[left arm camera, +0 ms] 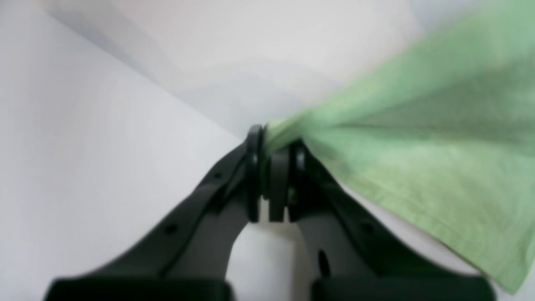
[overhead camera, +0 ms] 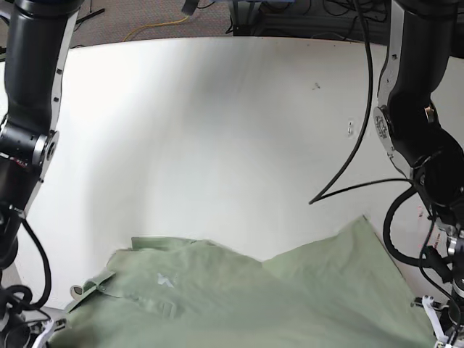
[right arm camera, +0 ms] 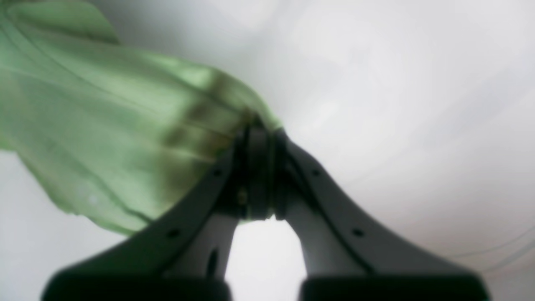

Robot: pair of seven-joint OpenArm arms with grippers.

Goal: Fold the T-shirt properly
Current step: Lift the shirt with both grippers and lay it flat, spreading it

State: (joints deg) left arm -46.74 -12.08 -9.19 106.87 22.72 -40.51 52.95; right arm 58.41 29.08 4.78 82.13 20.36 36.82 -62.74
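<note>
The pale green T-shirt (overhead camera: 239,304) hangs wrinkled from both grippers above the white table (overhead camera: 217,130), a small white mark (overhead camera: 164,280) showing on it. In the left wrist view my left gripper (left arm camera: 269,140) is shut on a bunched corner of the T-shirt (left arm camera: 418,146), and the cloth stretches away to the right, lifted off the table. In the right wrist view my right gripper (right arm camera: 259,131) is shut on another gathered edge of the T-shirt (right arm camera: 117,138), which fans out to the left. Both wrist views are blurred. In the base view both grippers are mostly cut off at the bottom corners.
Both black arms stand at the sides of the base view, the right arm (overhead camera: 32,109) on its left and the left arm (overhead camera: 413,109) on its right. A black cable (overhead camera: 348,167) loops from the left arm over the table. Beyond the far edge a yellow cable (overhead camera: 156,27) lies on the floor.
</note>
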